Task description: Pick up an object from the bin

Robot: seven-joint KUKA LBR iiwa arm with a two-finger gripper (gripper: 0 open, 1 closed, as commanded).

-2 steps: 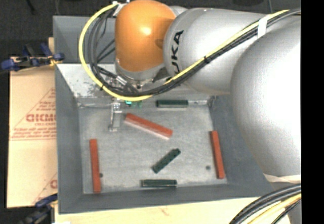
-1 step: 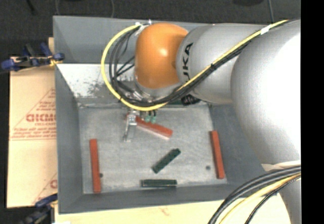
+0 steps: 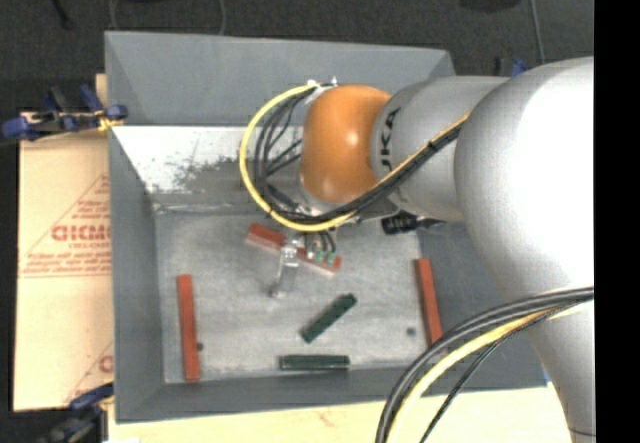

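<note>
My gripper [image 3: 283, 276] hangs low over the middle of the bin, below the orange wrist cover. A pale red flat bar [image 3: 262, 237] lies slantwise right under it; the gripper crosses the bar's middle and hides part of it. Whether the gripper touches the bar cannot be made out. A dark green bar [image 3: 329, 318] lies tilted on the floor just to the gripper's lower right, apart from it.
A second dark green bar [image 3: 314, 363] lies flat along the front wall. An orange-red bar [image 3: 186, 327] runs along the left wall and another [image 3: 428, 301] along the right wall. The arm covers the bin's back right part.
</note>
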